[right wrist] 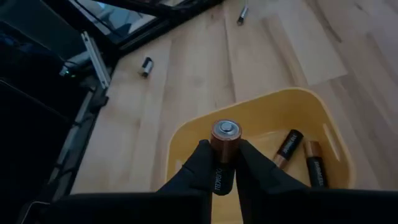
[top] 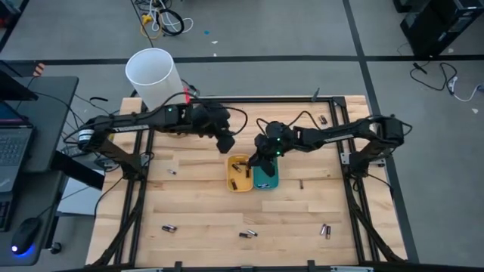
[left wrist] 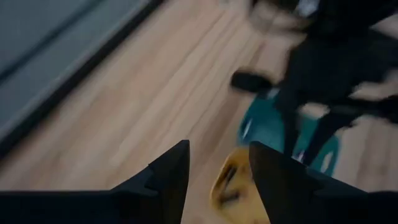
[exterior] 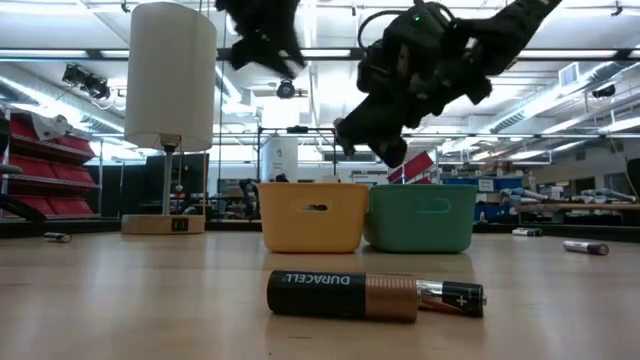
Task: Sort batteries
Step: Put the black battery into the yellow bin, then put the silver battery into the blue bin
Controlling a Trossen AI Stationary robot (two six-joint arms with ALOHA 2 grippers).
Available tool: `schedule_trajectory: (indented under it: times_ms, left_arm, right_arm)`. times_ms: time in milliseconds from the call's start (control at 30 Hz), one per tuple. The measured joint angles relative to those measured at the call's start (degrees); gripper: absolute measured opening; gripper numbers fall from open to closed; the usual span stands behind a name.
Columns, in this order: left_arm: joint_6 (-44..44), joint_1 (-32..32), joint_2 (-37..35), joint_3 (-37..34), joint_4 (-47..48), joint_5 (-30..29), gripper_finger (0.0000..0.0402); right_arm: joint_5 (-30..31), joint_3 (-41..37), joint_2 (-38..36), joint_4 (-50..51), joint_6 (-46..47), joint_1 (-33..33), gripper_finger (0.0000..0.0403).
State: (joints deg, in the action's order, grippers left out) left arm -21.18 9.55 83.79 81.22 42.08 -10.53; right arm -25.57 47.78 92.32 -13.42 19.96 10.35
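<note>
R claw [right wrist: 224, 163] pinches battery [right wrist: 224, 142] above yellow tray [right wrist: 261, 112]; long axis runs along the fingers, button end pointing toward wrist camera. L claw [left wrist: 217, 177] spread, empty, hovering nearby over desk [top: 197, 196].

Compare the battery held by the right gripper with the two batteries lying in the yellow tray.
The held battery is pinched between the right gripper fingers, above the yellow tray; the two tray batteries rest loose on its floor. The held one shows its end to the wrist camera; the tray pair lie flat, side by side. All are black-and-copper cells.
</note>
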Motion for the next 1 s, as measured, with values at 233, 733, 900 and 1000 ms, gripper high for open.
schedule_trajectory:
  times_ms: [233, 733, 900, 1000]
  left_arm:
    - [-6.40, -1.99, 0.41, -0.03, 7.87, -0.08, 0.0182]
    - [-16.99, -5.10, 0.41, -0.01, 18.96, -1.63, 0.0182]
    - [-17.01, -6.81, 0.41, -0.22, 23.60, -1.69, 0.0182]
    - [-15.23, -8.60, 0.39, -2.85, 25.61, 0.41, 0.0183]
  right_arm:
    - [3.61, 4.07, 4.52, 0.64, -3.14, -0.89, 0.0062]
    - [13.39, 13.57, 6.04, 15.38, -13.69, -0.70, 0.0164]
    - [10.87, 14.86, 5.42, 21.00, -12.55, 1.18, 0.0168]
    - [3.02, 14.87, 3.22, 20.74, -11.16, 2.51, 0.0167]
